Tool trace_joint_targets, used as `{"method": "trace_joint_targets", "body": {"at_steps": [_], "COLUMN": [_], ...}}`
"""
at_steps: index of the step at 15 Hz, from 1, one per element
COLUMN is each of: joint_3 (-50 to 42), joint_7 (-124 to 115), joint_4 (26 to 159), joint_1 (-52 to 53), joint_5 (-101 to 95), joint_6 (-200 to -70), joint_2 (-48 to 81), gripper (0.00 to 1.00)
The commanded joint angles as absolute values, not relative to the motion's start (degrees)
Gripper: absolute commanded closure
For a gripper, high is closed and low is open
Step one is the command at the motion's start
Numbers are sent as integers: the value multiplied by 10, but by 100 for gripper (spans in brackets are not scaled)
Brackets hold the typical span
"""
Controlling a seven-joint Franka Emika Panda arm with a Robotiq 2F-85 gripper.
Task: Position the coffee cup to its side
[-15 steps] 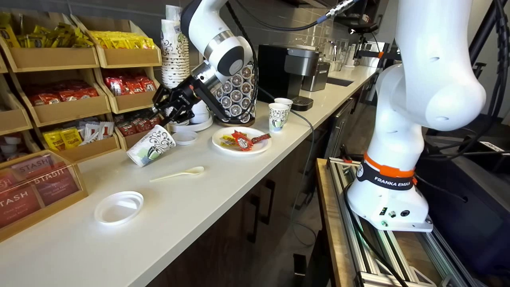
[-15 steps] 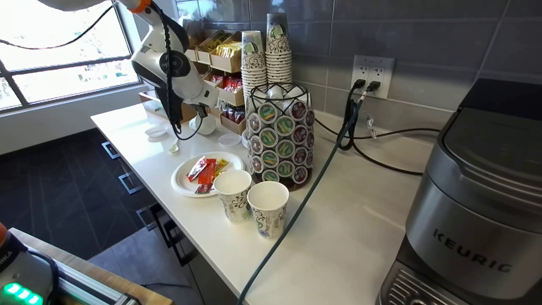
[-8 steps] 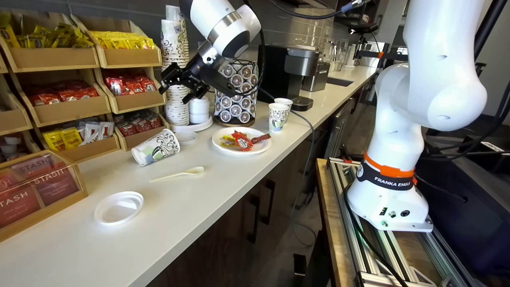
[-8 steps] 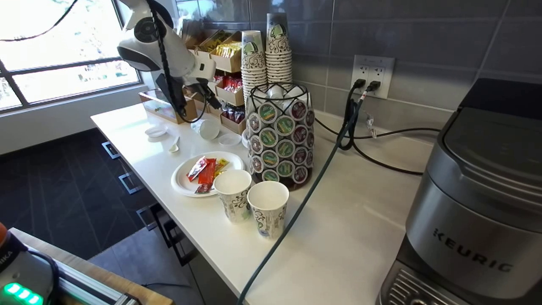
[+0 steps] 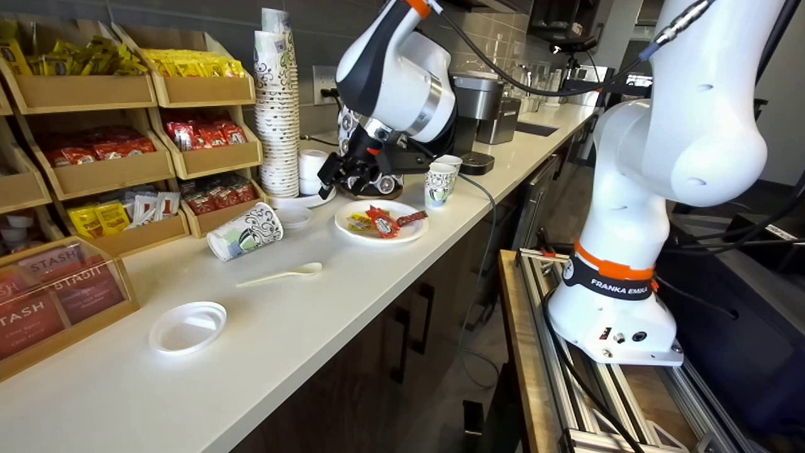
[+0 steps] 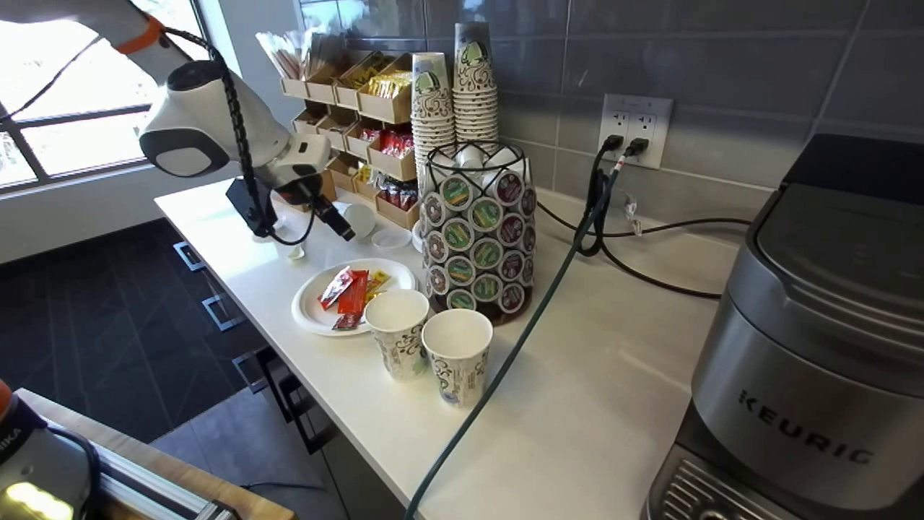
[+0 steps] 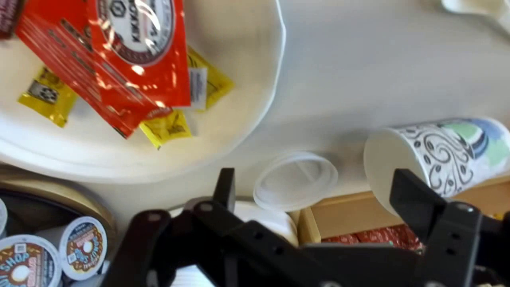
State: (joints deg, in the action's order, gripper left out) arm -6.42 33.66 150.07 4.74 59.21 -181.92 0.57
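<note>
The coffee cup (image 5: pixel 246 233), white paper with a dark swirl and green print, lies on its side on the counter, in front of the packet bins. Its open mouth faces toward the plate. In the wrist view the coffee cup (image 7: pixel 454 153) is at the right, its mouth partly covered by a finger in the foreground. An exterior view shows the coffee cup (image 6: pixel 359 219) partly hidden behind the arm. My gripper (image 5: pixel 341 184) hovers to one side of the cup, close above the plate's back edge, apart from the cup. The gripper (image 7: pixel 315 181) is open and holds nothing.
A plate (image 7: pixel 249 48) with packets lies below the gripper. A pod carousel (image 6: pixel 476 245), stacked cups (image 5: pixel 277 138) and two upright cups (image 6: pixel 456 354) stand close by. A clear lid (image 7: pixel 295 181), a spoon (image 5: pixel 283 274) and a white lid (image 5: pixel 171 338) lie on the counter.
The cup has dropped from a tilt to lying flatter. My gripper has opened further, risen off it, then swung sideways and lower toward the plate.
</note>
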Motion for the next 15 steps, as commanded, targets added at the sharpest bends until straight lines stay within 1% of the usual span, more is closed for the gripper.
{"method": "trace_joint_targets", "body": {"at_steps": [1,4,8,9,10,12,13,15], "joint_3": [-74,-64,-15,-38,-41,-72,-63,-74], "joint_7": [277,193,43,15,0,9,10,12], "joint_4": [1549,1551,1529,1521,1507,1472,1484,1466], "joint_1": [31,-7,-109,-99,-106,-90,-85,-87], "joint_5": [483,361,175,142,124,137,132,134], "joint_6": [-1763,-1699,-1553,-1518,-1477,-1396,-1460,-1409], "joint_2": [-72,-120,-214,-243,-269,-320,-266,-311], "gripper": [0,0,0,0,0,0,0,0]}}
